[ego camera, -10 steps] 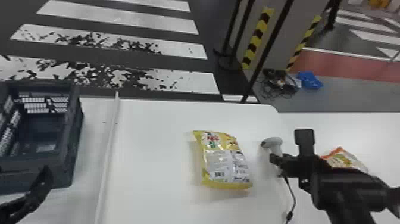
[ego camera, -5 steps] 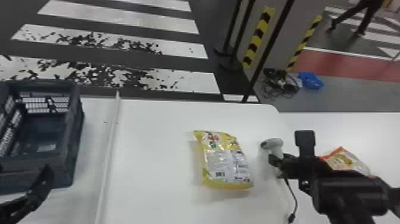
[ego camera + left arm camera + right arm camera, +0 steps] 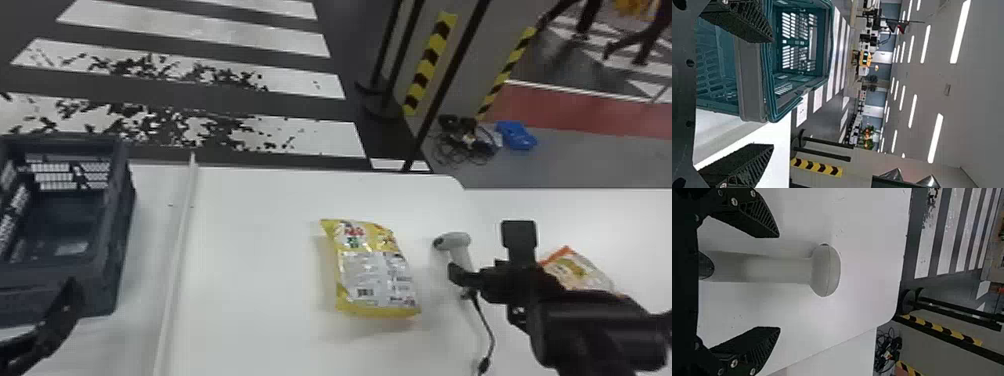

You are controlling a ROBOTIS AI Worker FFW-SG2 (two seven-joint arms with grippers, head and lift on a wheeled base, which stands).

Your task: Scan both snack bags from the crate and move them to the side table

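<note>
In the head view a yellow snack bag (image 3: 377, 275) lies on the white table, its printed label side up. Right of it is the grey-white scanner (image 3: 456, 245), with my right gripper (image 3: 462, 287) at its handle. Partly behind the right arm, an orange-and-white snack bag (image 3: 575, 270) lies on the side table. The dark crate (image 3: 100, 295) is at the far left, and my left gripper (image 3: 65, 300) is over its near edge. In the right wrist view my right gripper (image 3: 775, 282) is open, its fingers either side of the scanner (image 3: 777, 269). My left gripper (image 3: 772, 92) is open beside the crate (image 3: 752, 78).
A raised white strip (image 3: 180, 250) runs along the table between crate and yellow bag. The scanner's black cable (image 3: 485, 325) trails toward the near edge. Beyond the table stand black posts, and cables (image 3: 465, 142) lie on the floor.
Both arms, the yellow bag, the scanner and the crate look almost unmoved; the right arm has shifted at most slightly.
</note>
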